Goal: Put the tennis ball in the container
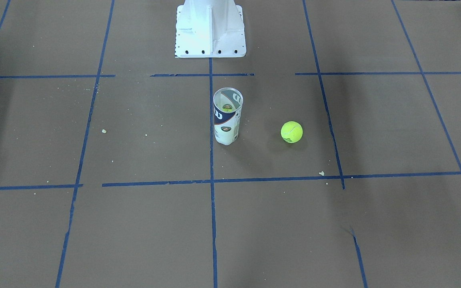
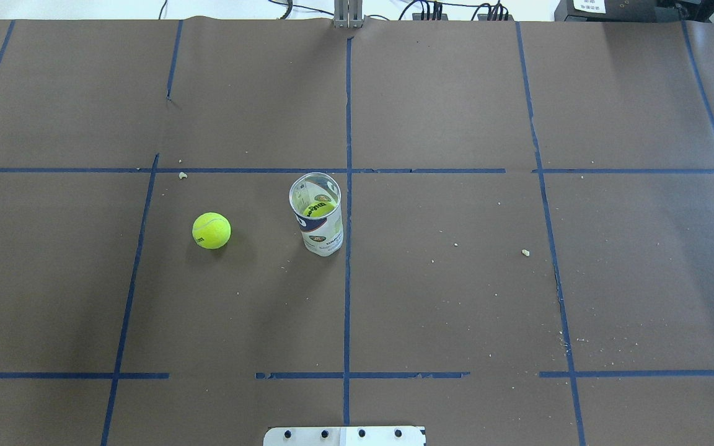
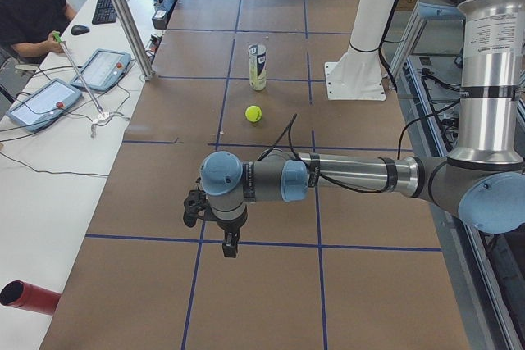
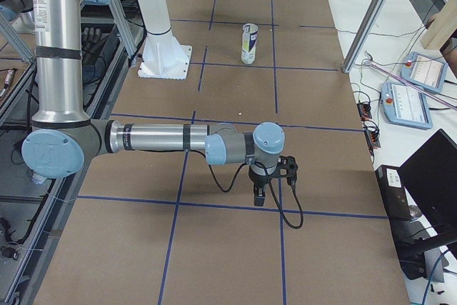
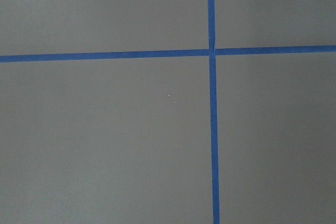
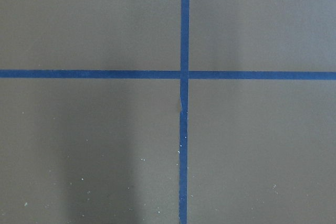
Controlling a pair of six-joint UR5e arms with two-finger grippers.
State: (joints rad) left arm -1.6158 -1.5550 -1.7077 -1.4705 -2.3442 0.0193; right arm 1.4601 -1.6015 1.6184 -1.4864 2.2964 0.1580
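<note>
While both arms are reaching out flat over the bench (image 2: 456, 279), neither is coming anywhere close to the work. The tennis ball (image 2: 211, 230) is sitting on the brown paper on the robot's left side of the can (image 2: 320, 218), near it but not touching, lettering facing partly sideways. The can is standing upright, mouth open to the top, just beside the centre blue tape line (image 2: 347, 297) and in front of the white robot base (image 1: 210, 28). From overhead a yellow-green patch is showing inside the can; can't tell whether that's another ball or the label seen through the plastic.

The left pincer (image 3: 230, 247) is pointing straight down over the left end of the bench, well apart from the ball. The right pincer (image 4: 260, 198) is doing the same at the right end, well apart from the can. Both are showing only in the side views, so I can't tell how wide either is standing. Nothing is visibly hanging from them. Both wrist cameras are showing just brown paper and a tape crossing.
</note>
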